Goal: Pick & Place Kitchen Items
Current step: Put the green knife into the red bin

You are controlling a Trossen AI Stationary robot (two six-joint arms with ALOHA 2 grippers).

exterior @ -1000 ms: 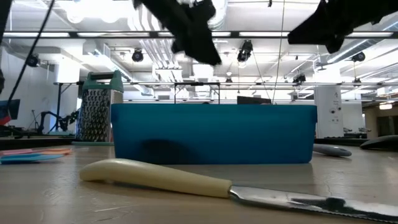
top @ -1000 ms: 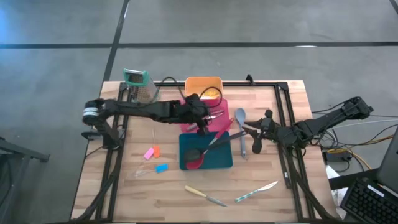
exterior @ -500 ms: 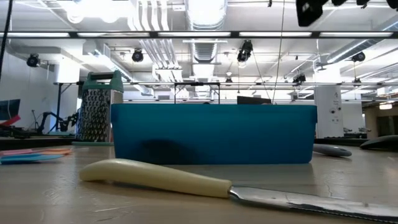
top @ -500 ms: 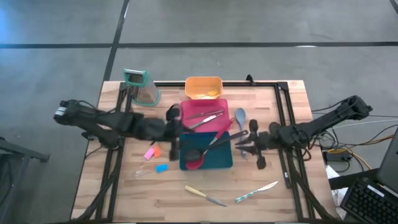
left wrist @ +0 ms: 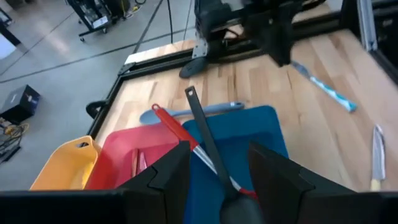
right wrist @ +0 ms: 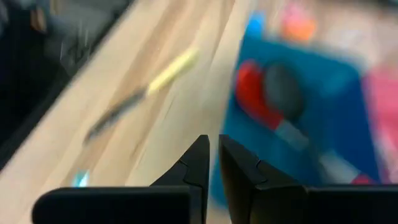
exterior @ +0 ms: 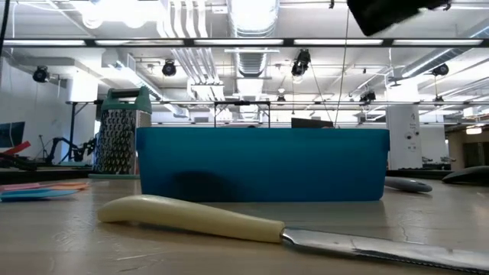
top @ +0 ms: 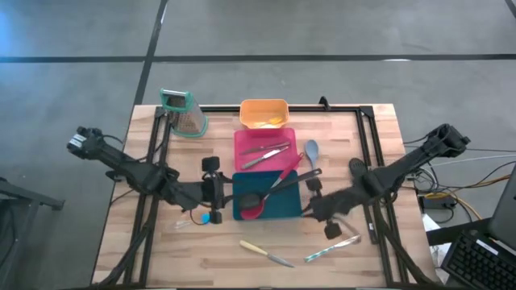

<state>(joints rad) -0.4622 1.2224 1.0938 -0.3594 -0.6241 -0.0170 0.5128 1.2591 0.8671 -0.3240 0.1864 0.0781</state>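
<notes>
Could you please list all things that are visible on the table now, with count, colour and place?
grater: 1, metal with green top, far left corner of table
orange tray: 1, far middle
pink tray: 1, between orange and teal trays, holds metal cutlery
teal tray: 1, middle, holds red spoon and black spoon
grey spoon: 1, right of pink tray
cream-handled knife: 1, near edge
blue-handled knife: 1, near edge, right
small blue piece: 1, left of teal tray
left gripper: open, beside teal tray's left side
right gripper: nearly shut, right of teal tray
</notes>
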